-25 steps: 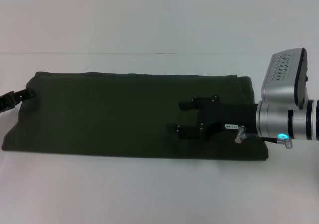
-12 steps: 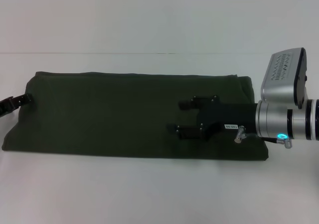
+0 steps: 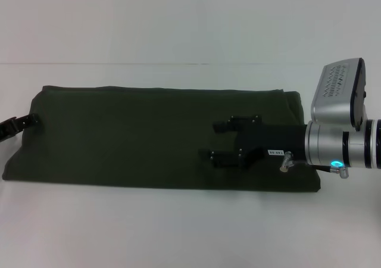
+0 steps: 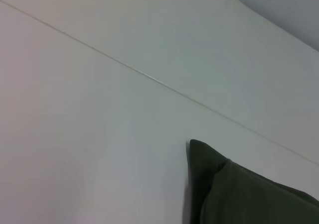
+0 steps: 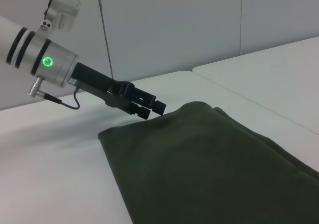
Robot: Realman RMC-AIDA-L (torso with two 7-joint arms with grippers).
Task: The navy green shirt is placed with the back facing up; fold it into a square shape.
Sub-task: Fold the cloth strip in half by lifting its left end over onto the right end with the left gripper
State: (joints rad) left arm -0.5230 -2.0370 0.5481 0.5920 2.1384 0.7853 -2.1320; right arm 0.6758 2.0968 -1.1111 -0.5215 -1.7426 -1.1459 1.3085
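While the navy green shirt [image 3: 149, 137] lies folded, open right claw [image 3: 218, 140] hovers above it.

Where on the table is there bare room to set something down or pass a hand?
The table is bare in front of the navy green shirt, along its near edge, and behind it past the seam. Crowded spots: the shirt's right half, where the right tool hangs open above it, and the shirt's left end, where the left tool sits.
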